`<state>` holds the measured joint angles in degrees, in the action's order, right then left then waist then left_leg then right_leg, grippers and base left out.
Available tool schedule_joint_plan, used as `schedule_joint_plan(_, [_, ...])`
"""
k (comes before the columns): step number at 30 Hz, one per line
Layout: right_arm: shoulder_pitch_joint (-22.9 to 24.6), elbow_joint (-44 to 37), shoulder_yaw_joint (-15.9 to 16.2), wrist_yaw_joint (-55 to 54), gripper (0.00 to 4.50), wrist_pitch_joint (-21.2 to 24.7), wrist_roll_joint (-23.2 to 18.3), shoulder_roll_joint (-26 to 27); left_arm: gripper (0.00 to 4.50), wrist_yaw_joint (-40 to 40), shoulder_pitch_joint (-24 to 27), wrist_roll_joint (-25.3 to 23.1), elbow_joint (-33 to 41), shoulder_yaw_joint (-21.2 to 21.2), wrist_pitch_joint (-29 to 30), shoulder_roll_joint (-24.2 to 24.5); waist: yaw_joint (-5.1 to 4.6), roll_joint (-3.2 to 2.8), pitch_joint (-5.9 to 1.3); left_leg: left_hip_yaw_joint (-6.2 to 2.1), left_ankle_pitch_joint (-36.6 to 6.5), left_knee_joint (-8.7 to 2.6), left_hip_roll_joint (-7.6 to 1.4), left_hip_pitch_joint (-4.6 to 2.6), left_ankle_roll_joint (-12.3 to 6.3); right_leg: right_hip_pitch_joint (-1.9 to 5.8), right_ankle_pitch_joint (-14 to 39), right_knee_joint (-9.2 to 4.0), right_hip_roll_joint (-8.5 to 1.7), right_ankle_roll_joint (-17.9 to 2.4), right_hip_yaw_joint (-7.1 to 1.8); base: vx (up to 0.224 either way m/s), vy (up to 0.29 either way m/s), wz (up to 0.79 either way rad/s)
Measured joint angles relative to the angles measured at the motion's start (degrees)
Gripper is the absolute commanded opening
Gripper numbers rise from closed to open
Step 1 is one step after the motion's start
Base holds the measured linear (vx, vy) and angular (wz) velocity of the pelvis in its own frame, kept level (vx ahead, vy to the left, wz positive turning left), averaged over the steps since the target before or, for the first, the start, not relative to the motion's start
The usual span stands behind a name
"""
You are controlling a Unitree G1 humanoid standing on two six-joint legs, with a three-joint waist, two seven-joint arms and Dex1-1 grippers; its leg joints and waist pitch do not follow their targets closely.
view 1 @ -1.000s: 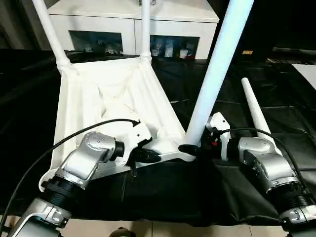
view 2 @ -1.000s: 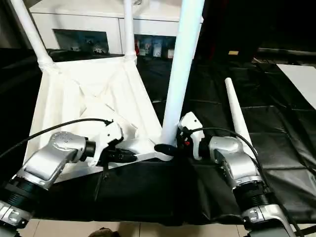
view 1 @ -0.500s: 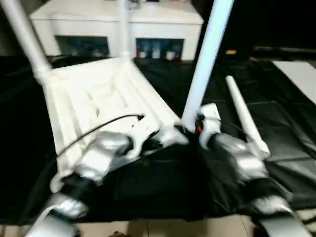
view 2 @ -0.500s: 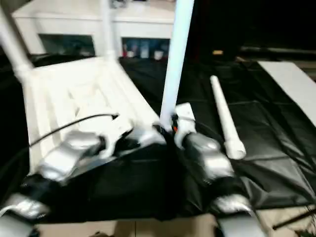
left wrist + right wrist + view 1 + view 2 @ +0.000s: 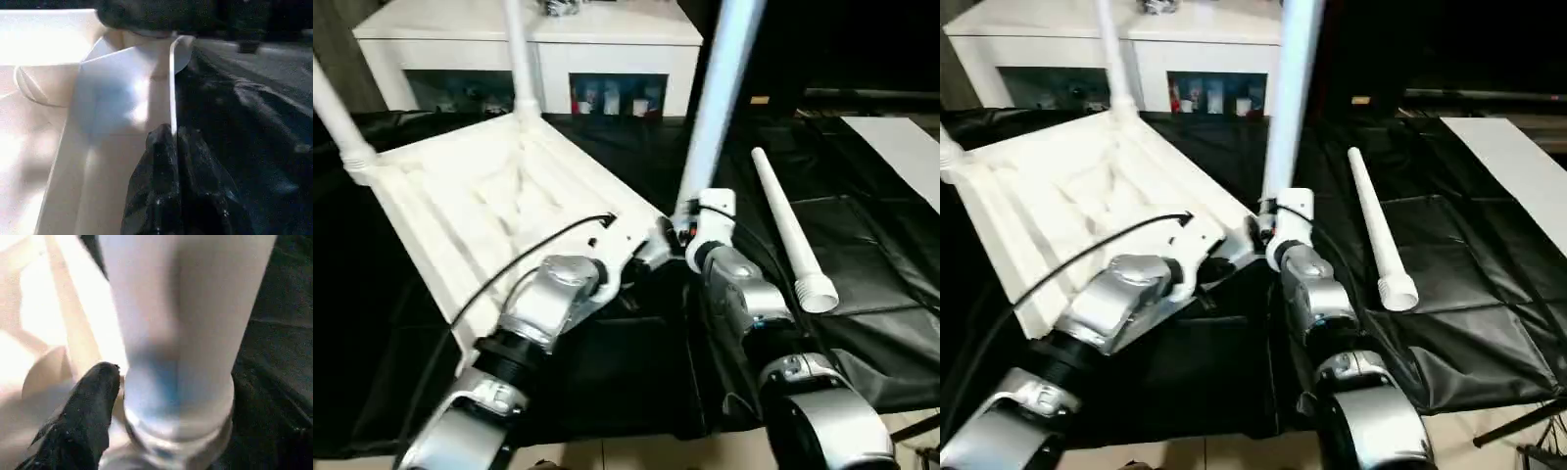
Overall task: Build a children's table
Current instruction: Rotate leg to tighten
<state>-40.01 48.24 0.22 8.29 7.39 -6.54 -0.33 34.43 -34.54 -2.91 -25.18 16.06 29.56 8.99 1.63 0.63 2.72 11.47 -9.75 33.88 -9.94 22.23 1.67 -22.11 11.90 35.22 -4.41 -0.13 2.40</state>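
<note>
The white tabletop (image 5: 480, 201) lies upside down on black cloth, ribbed side up. Two legs stand upright in its far corners, one on the left (image 5: 337, 113) and one at the back (image 5: 519, 59). A third leg (image 5: 715, 98) rises from the near right corner socket, and my right gripper (image 5: 677, 227) sits at its base (image 5: 181, 333). My left gripper (image 5: 171, 134) is shut on the tabletop's thin rim (image 5: 172, 88) right beside that corner. A fourth leg (image 5: 788, 230) lies loose on the cloth to the right.
A white cabinet (image 5: 529, 39) with glass-fronted compartments stands behind the tabletop. Black cloth (image 5: 871, 255) covers the work surface and hangs over its near edge. A white panel (image 5: 901, 147) lies at the far right.
The head camera has swung, so the whole picture has shifted. Both grippers stay at the near right corner, the left on the rim and the right at the leg's base.
</note>
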Motion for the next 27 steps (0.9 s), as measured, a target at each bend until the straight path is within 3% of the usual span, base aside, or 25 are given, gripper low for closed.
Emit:
schedule_joint_plan(4, [3.0, -5.8, 2.9, 8.1, 3.77, 1.2, 0.4, -3.8, 0.0, 3.0, 0.7, 0.3, 1.3, 0.0, -1.3, 2.7, 0.21, -0.02, 0.01, 0.0, 0.0, -0.08, -0.01, 0.15, 0.0, -0.11, 0.0, -0.15, 0.01, 0.1, 0.02, 0.0, 0.0, 0.0])
schedule_joint_plan(8, [8.7, -14.5, 6.0, 22.9, 3.77, 2.2, -0.7, -11.2, 0.0, 9.3, 2.7, 1.4, 4.3, 0.6, -2.7, 7.4, 0.7, -0.01, 0.01, 0.01, 0.0, -0.09, -0.01, 0.29, -0.07, -0.13, 0.1, -0.28, 0.01, 0.1, 0.05, 0.0, 0.0, 0.0])
schedule_joint_plan(14, [13.1, -19.0, 9.7, 36.0, 3.77, 0.7, -0.8, -17.4, 0.0, 21.6, 6.4, 4.0, 9.6, 2.9, -5.4, 15.0, 0.99, -0.01, 0.01, 0.02, 0.0, -0.09, -0.02, 0.17, -0.05, -0.08, 0.1, -0.24, 0.01, 0.1, 0.03, 0.0, 0.0, 0.0])
schedule_joint_plan(19, [13.5, -21.0, 10.7, 40.1, 3.77, 0.9, -1.5, -18.2, 0.0, 25.2, 7.2, 4.5, 11.8, 3.9, -4.6, 16.1, 2.03, 0.01, 0.04, 0.11, 0.0, -0.02, 0.01, 0.19, -0.05, -0.01, 0.1, -0.25, -0.06, 0.1, -0.03, 0.0, 0.0, 0.0])
schedule_joint_plan(26, [13.5, -22.7, 10.7, 44.2, 3.77, 2.0, -3.2, -19.0, 0.0, 26.4, 7.4, 5.3, 12.2, 4.0, -4.5, 16.9, 2.16, 0.06, 0.05, 0.11, 0.0, -0.02, 0.01, 0.15, -0.06, 0.06, 0.1, -0.24, -0.08, 0.1, 0.01, 0.0, 0.0, 0.0])
schedule_joint_plan(27, [13.5, -22.7, 10.7, 44.6, 3.51, 2.1, -3.3, -19.0, 0.0, 26.5, 7.4, 5.4, 12.2, 4.0, -4.5, 16.9, 2.17, 0.06, 0.05, 0.11, 0.0, -0.02, 0.01, 0.15, -0.06, 0.06, 0.1, -0.24, -0.08, 0.1, 0.01, 0.0, 0.0, 0.0])
